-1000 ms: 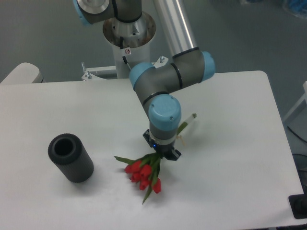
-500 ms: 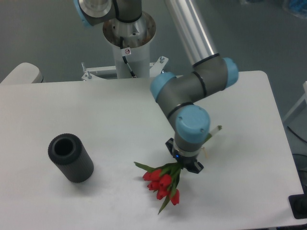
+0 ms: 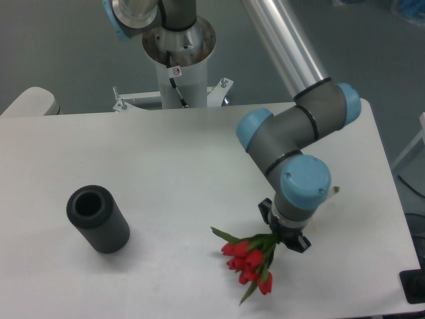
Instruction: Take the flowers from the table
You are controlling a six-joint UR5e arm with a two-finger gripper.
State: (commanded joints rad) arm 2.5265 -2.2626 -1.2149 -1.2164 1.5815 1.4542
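Your pincer [image 3: 284, 236] sits at the near right of the white worktop [image 3: 166, 166], closed around the green stems of the flowers [image 3: 251, 260]. The red buds fan out to the near left of the pincer, close to the worktop's near edge, with one leaf pointing left. You cannot tell whether the buds touch the surface or hang just above it. The far stem end pokes out beyond the wrist on the right. The black cylinder [image 3: 97, 218] lies well apart, at the left.
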